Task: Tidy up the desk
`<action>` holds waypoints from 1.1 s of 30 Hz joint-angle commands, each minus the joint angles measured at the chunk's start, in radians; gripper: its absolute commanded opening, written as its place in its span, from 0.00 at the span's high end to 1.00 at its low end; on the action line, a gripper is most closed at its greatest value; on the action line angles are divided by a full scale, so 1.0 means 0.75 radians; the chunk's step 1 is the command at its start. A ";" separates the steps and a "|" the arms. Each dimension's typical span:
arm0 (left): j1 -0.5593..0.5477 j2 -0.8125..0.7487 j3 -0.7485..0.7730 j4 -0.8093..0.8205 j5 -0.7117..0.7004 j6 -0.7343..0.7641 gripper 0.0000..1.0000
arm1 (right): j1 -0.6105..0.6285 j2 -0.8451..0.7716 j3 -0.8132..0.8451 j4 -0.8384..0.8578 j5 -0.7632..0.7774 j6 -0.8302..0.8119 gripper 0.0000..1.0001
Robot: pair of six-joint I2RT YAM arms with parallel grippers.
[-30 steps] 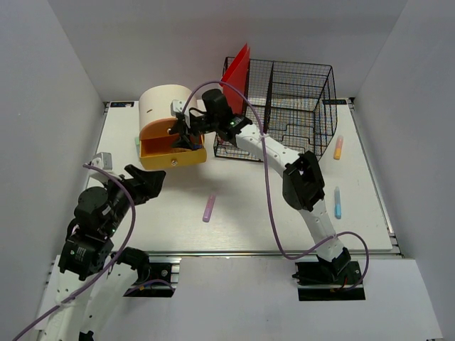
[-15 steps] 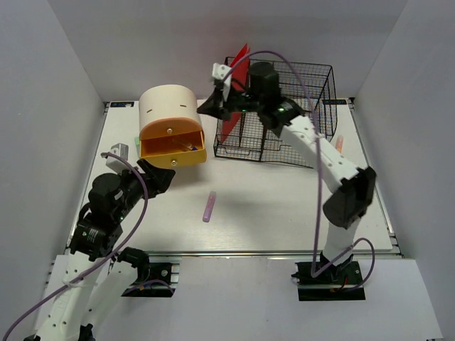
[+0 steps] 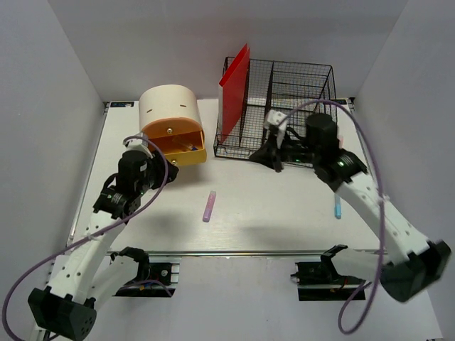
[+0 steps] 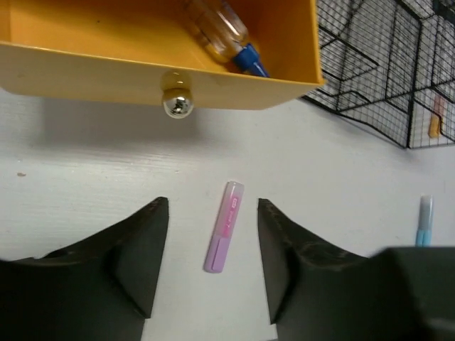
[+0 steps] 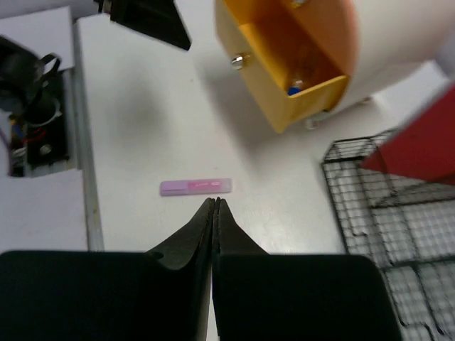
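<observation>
The white desk [image 3: 284,206] carries a pink highlighter [image 3: 209,207] near its middle and a blue highlighter [image 3: 338,206] to the right. My left gripper [image 3: 155,169] hangs above the desk just in front of the orange drawer [image 3: 174,150]. It is open and empty. In the left wrist view the pink highlighter [image 4: 224,227] lies on the desk, seen between the fingers of the left gripper [image 4: 212,206]. My right gripper [image 3: 259,158] is shut on nothing, in front of the basket. In the right wrist view the right gripper [image 5: 215,202] has its tips just short of the pink highlighter [image 5: 196,187].
The cream drawer box [image 3: 167,108] stands at the back left with its drawer pulled out and a blue-capped pen [image 4: 229,39] inside. A black wire basket [image 3: 298,92] with a red folder [image 3: 234,82] stands at the back. An orange marker [image 4: 435,117] lies beyond the basket.
My right arm has drawn back from the drawer, past the basket, to the desk's right middle and shut its jaws. The left arm has reached forward toward the drawer.
</observation>
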 commanded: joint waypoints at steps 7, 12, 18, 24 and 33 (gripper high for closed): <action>-0.006 0.034 -0.066 0.126 -0.135 0.036 0.39 | -0.195 -0.247 -0.362 0.317 0.205 0.144 1.00; -0.006 0.054 -0.068 0.175 -0.192 0.028 0.76 | -0.307 -0.245 -0.446 0.403 0.097 0.206 1.00; -0.006 0.128 -0.055 0.210 -0.186 0.010 0.77 | -0.363 -0.274 -0.517 0.448 0.000 0.190 1.00; -0.006 0.134 -0.057 0.183 -0.370 -0.029 0.77 | -0.384 -0.321 -0.564 0.459 -0.034 0.157 1.00; 0.012 0.279 -0.029 0.275 -0.471 -0.025 0.80 | -0.404 -0.323 -0.569 0.446 -0.077 0.155 1.00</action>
